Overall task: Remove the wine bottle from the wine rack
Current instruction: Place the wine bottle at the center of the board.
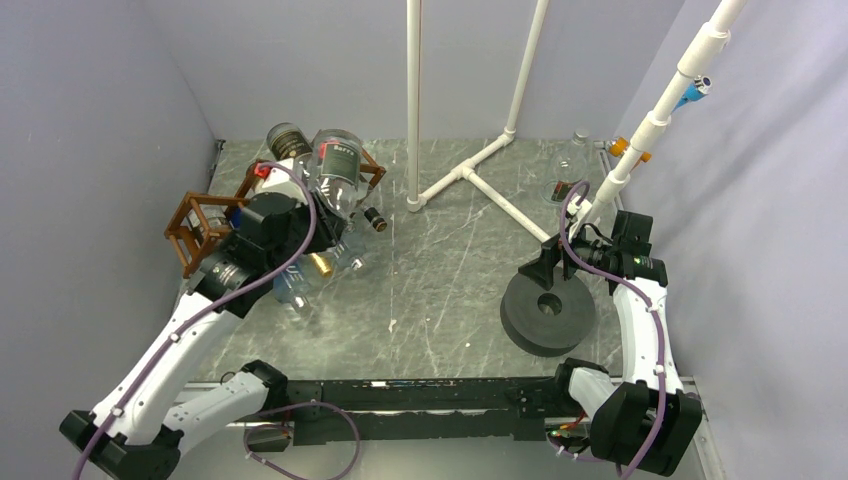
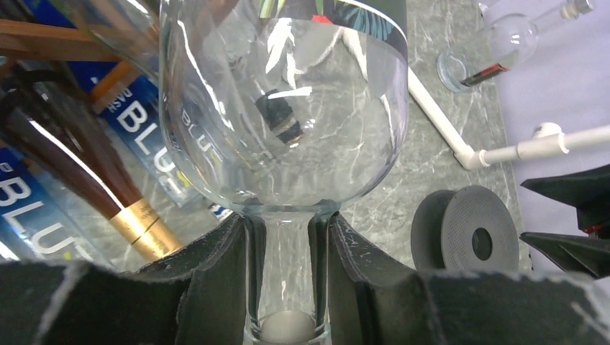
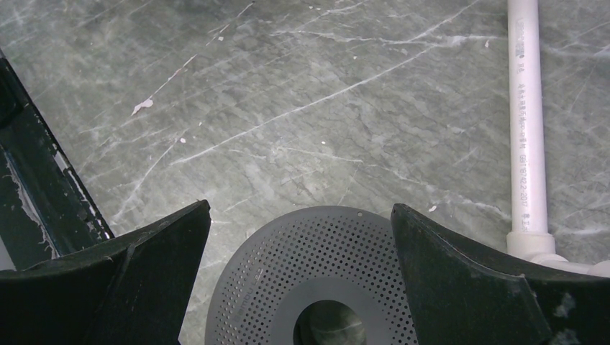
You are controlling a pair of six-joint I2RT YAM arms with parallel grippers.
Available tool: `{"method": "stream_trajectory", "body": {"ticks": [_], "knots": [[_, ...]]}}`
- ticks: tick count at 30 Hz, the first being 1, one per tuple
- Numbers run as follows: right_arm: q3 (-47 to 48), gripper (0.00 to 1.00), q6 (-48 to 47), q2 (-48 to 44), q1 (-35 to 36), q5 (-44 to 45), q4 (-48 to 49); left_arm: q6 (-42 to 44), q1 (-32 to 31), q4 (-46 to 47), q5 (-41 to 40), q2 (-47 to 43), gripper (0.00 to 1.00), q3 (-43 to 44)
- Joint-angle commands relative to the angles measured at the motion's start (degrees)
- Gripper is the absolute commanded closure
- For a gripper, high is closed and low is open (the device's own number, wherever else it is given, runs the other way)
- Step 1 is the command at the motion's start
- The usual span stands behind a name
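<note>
A clear glass wine bottle (image 2: 288,108) with a dark label fills the left wrist view. Its neck runs down between my left gripper (image 2: 288,269), whose fingers (image 2: 208,273) press it from both sides. From above, the bottle (image 1: 335,172) points its base up and back, over the right end of the brown wooden wine rack (image 1: 195,225), and the left gripper (image 1: 308,212) is shut on its neck. Whether the bottle still touches the rack I cannot tell. My right gripper (image 3: 301,207) stands open over a grey perforated spool (image 3: 324,280), holding nothing.
More bottles lie in the rack: a dark-labelled one (image 1: 288,140), blue-labelled ones (image 2: 144,122) and a gold-capped one (image 2: 140,226). A white pipe frame (image 1: 470,175) stands mid-back. A small clear bottle (image 1: 572,165) is at the back right. The spool (image 1: 548,310) sits at the right.
</note>
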Motion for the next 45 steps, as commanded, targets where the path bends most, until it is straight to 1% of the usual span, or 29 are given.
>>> {"method": "stream_trajectory", "body": {"ticks": [1,12,24,34,41,45], "knots": [[1.4,0.0,-0.3,-0.5,0.3,-0.1,1.9,0.3,-3.2,18.9,-1.5,-0.1,1.0,7.0],[1.4,0.0,-0.8,-0.4,0.6,-0.2,1.5,1.0,-12.3,19.7,-1.8,4.6,1.0,8.9],[1.7,0.0,-2.6,-1.0,0.6,-1.7,0.1,-0.7,-19.6,21.3,-1.3,8.1,1.0,7.8],[3.0,0.0,-10.7,-1.9,0.6,-7.9,-6.7,-4.1,-23.7,22.0,0.6,10.7,1.0,5.7],[3.5,0.0,-16.5,-1.6,0.6,-9.4,-11.6,-7.0,-25.3,23.1,1.4,10.5,1.0,2.7],[4.3,0.0,-22.0,-1.4,0.6,-10.3,-15.6,-8.9,-25.9,22.3,2.4,11.0,1.0,1.7]]}}
